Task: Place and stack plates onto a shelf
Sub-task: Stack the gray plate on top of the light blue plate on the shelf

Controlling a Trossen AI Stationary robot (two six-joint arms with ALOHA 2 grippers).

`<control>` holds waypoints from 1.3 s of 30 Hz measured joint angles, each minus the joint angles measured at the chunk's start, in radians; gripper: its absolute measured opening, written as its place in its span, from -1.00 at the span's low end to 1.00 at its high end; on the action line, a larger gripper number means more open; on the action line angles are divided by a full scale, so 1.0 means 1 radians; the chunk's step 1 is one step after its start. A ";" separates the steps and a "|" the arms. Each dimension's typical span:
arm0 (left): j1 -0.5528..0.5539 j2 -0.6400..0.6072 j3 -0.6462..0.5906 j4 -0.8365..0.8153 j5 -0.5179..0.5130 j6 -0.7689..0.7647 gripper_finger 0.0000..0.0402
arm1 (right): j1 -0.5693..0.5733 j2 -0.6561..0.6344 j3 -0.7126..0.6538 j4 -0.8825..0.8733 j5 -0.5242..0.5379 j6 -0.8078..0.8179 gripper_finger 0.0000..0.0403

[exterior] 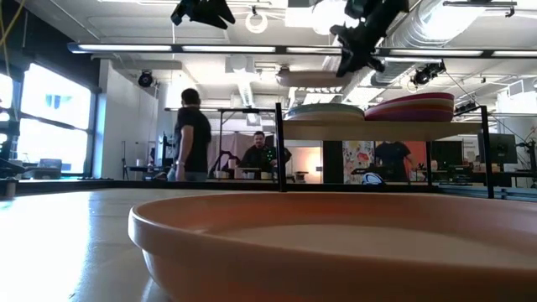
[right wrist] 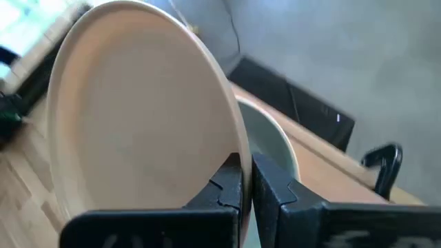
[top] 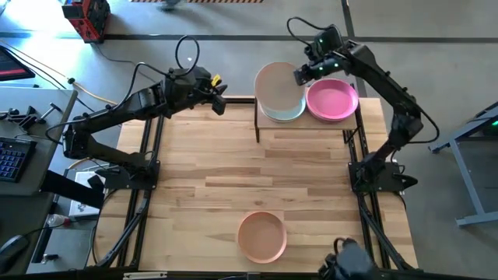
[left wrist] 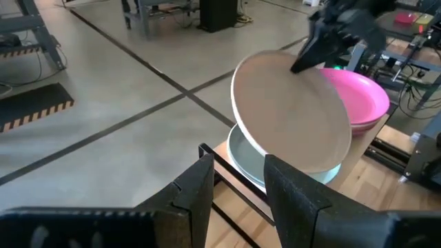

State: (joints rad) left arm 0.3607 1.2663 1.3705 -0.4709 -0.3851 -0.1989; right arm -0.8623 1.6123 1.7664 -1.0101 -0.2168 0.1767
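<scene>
Beige plate (top: 277, 88) — unmarked, no legible writing — in right gripper's (top: 303, 75) pinch.

Room: grey concrete floor (top: 194, 19) crossed by dark seam lines. Red equipment (top: 87, 17) at 11 o'clock of the table — keyboard (top: 11, 159) at 9. Low view: bright windows (exterior: 50, 117) at left, ceiling ducts (exterior: 470, 21), two people (exterior: 193, 134) standing beyond.

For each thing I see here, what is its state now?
Beige plate: tilted, held above the teal plate.
Teal plate: flat on the shelf.
Magenta plate: tops the other stack.
Salmon plate: on the table.
Right gripper: shut on beige plate.
Left gripper: open, empty.
</scene>
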 joint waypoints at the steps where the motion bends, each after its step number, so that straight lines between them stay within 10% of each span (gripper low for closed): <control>1: 0.000 0.000 0.000 0.000 0.000 0.009 -0.41 | -0.016 0.016 0.000 -0.015 -0.017 -0.010 -1.00; 39: 0.000 0.001 0.000 -0.003 0.000 0.072 -0.41 | -0.053 0.154 0.000 -0.096 -0.030 -0.073 -0.83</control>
State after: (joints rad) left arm 0.3607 1.2671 1.3705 -0.4744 -0.3851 -0.1265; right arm -0.9157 1.7660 1.7664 -1.1065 -0.2467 0.1032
